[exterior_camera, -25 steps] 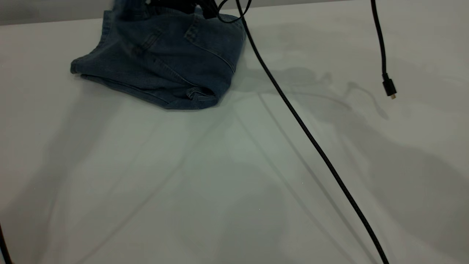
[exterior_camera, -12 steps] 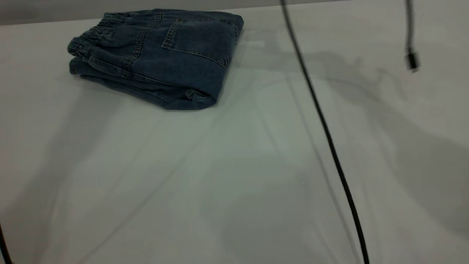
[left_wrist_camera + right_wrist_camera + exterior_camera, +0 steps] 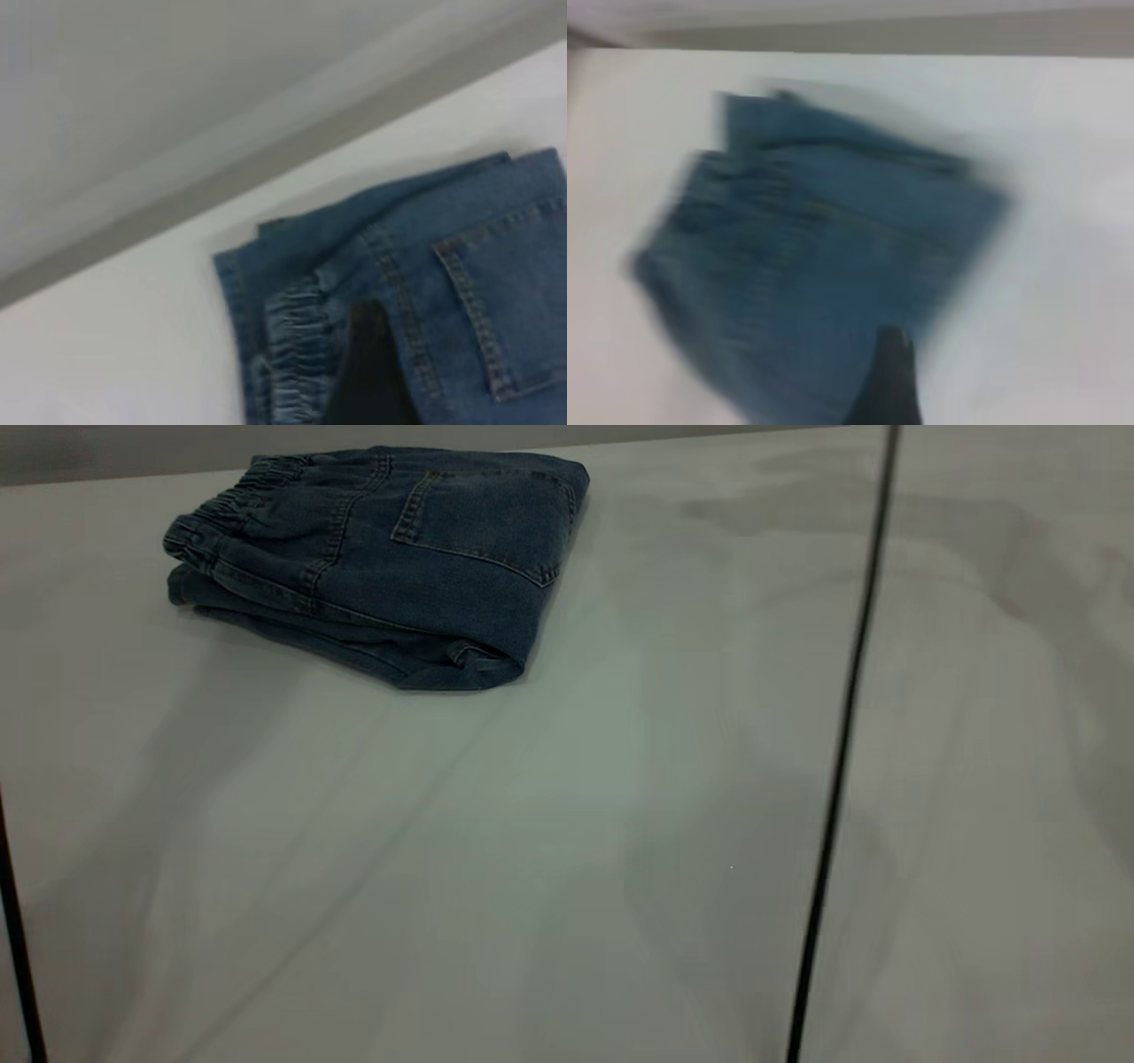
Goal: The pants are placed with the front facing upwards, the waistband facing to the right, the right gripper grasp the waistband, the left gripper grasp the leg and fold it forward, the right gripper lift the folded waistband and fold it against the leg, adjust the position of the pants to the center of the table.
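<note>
The blue denim pants [image 3: 381, 567] lie folded in a compact stack at the table's [image 3: 532, 824] far left. The ruffled waistband [image 3: 217, 518] is on top at the stack's left end, and a back pocket [image 3: 483, 522] faces up. Neither gripper shows in the exterior view. In the left wrist view a dark part of my left gripper [image 3: 368, 372] hangs over the pants [image 3: 461, 274], next to the gathered waistband [image 3: 292, 345]. The right wrist view has a dark part of my right gripper [image 3: 890, 381] at the edge of the pants [image 3: 824, 266], above them.
A black cable [image 3: 842, 735] hangs down across the right side of the exterior view. Another cable [image 3: 18, 939] runs along its left edge. The table's far edge [image 3: 709, 438] passes just behind the pants.
About two seconds ago the waistband end was held up at the top of the view. The pants have since been let down and lie flat and folded. The hanging cables have swung to the right.
</note>
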Robot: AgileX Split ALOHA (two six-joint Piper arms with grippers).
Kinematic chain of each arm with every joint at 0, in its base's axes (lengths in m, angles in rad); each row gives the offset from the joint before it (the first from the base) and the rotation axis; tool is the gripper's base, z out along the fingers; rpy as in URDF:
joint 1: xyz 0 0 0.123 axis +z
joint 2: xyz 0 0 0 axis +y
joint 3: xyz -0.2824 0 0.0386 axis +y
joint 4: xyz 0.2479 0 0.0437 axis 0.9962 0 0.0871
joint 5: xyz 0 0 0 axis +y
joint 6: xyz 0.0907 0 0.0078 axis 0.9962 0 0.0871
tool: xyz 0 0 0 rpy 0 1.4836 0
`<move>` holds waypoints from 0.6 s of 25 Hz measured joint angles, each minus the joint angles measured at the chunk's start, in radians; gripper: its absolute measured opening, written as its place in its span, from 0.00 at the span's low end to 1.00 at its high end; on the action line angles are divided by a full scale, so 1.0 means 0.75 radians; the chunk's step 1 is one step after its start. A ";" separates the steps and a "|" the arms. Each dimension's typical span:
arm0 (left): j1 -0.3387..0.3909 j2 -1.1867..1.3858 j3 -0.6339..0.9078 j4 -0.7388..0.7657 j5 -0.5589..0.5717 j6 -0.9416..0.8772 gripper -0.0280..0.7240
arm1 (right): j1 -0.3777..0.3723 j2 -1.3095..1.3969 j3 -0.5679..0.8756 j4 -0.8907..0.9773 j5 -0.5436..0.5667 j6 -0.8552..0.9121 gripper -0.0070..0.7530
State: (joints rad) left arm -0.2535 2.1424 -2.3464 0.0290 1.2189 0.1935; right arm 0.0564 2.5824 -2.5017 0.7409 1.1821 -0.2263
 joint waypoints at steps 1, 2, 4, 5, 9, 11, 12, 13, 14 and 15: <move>0.000 0.013 0.015 -0.020 0.000 0.000 0.68 | -0.010 0.000 -0.051 -0.072 0.040 0.025 0.76; 0.000 0.025 0.028 -0.039 0.000 0.000 0.68 | -0.020 -0.004 -0.091 -0.161 0.061 0.053 0.76; 0.000 0.056 0.046 -0.063 0.001 0.000 0.68 | -0.035 -0.027 -0.161 -0.303 0.066 0.102 0.76; 0.000 0.072 0.046 -0.064 0.000 0.000 0.68 | -0.042 -0.047 -0.180 -0.372 0.065 0.117 0.76; 0.000 0.150 0.046 -0.074 0.000 0.000 0.68 | -0.065 -0.152 -0.147 -0.553 0.058 0.121 0.76; 0.000 0.195 0.046 -0.083 0.000 0.000 0.68 | -0.079 -0.212 -0.076 -0.605 0.059 0.121 0.76; 0.000 0.214 0.046 -0.081 0.000 0.000 0.68 | -0.080 -0.247 -0.041 -0.635 0.059 0.128 0.76; 0.000 0.236 0.046 -0.077 0.000 0.000 0.68 | -0.082 -0.283 -0.014 -0.657 0.059 0.130 0.76; 0.000 0.259 0.046 -0.071 0.000 0.000 0.68 | -0.082 -0.313 0.017 -0.670 0.058 0.130 0.76; 0.000 0.283 0.046 -0.070 0.000 0.000 0.68 | -0.082 -0.348 0.044 -0.682 0.058 0.133 0.76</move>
State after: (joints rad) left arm -0.2535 2.3547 -2.3118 -0.0233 1.2187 0.1935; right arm -0.0048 2.3215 -2.4685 0.2293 1.2255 -0.1269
